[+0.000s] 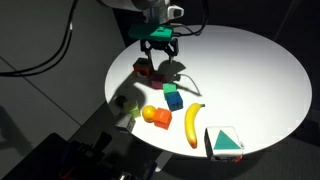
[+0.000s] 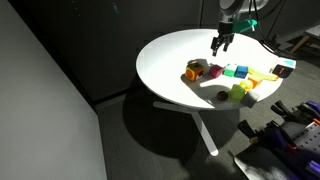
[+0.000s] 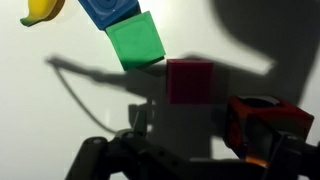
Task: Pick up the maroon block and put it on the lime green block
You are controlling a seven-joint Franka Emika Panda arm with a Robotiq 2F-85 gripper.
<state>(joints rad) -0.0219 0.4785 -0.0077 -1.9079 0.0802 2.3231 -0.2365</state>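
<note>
The maroon block (image 3: pixel 189 80) lies on the white table, in shadow, just ahead of my gripper (image 3: pixel 185 160) in the wrist view. The green block (image 3: pixel 135 42) lies a short way beyond it, touching a blue block (image 3: pixel 110 10). In both exterior views my gripper (image 1: pixel 158 45) (image 2: pixel 220 42) hangs open and empty a little above the maroon block (image 1: pixel 157 71) (image 2: pixel 214 72). The green block (image 1: pixel 170 90) (image 2: pixel 230 71) sits next to it.
A multicoloured red-and-yellow cube (image 3: pixel 265 125) (image 1: pixel 142 69) sits close beside the maroon block. A banana (image 1: pixel 193 122), an orange object (image 1: pixel 155 115), a pale cube (image 1: pixel 125 108) and a green-and-white box (image 1: pixel 225 142) lie nearer the round table's edge (image 1: pixel 280 60).
</note>
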